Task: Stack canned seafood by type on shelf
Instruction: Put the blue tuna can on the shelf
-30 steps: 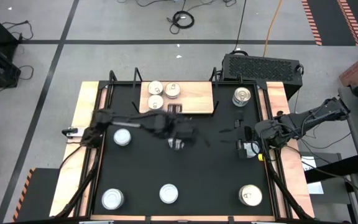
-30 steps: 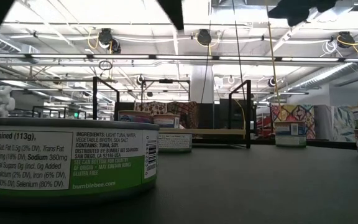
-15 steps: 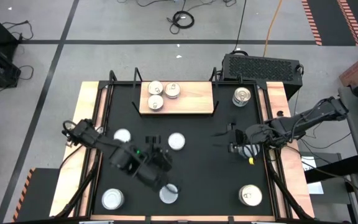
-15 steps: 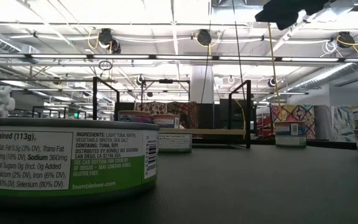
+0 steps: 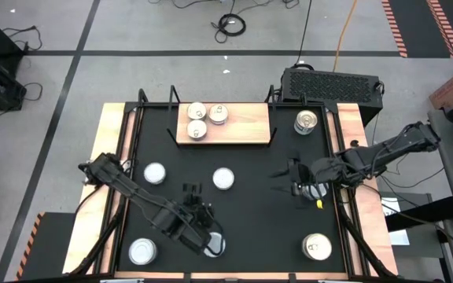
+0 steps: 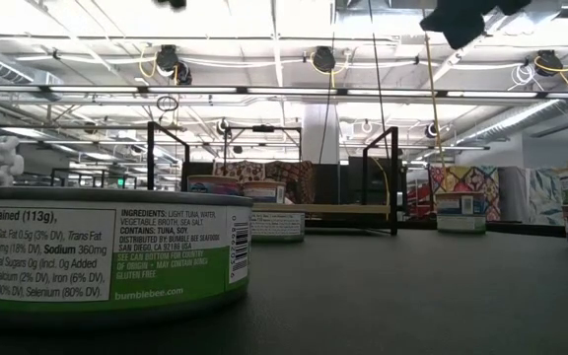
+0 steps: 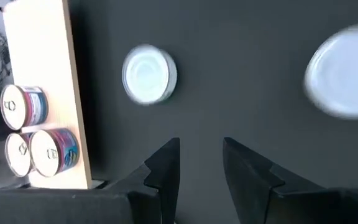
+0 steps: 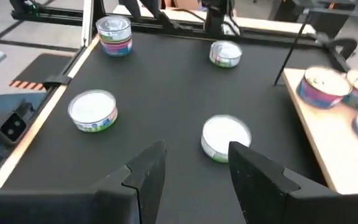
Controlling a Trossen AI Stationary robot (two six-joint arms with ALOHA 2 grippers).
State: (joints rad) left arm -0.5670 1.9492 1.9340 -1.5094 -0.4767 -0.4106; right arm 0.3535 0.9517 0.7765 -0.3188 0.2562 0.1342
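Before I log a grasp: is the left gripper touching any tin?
Apart. Left wrist view shows the open left gripper with bare tabletop between its fingers, clear of the nearest tin.

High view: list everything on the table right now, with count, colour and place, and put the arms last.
shelf: one, light wood with black end rods, far middle of the table.
printed-top tins on the shelf: three, cream tops, clustered at its left end.
plain-top tins: five, silvery-blue, two mid-table, one at the near left corner, one near middle partly under the left arm, one at the right partly under the right arm.
printed-top tins off the shelf: two, one far right beside the shelf, one at the near right corner.
black box: one, behind the table's far right.
left gripper: open, over the near-middle tin.
right gripper: open, right of mid-table.
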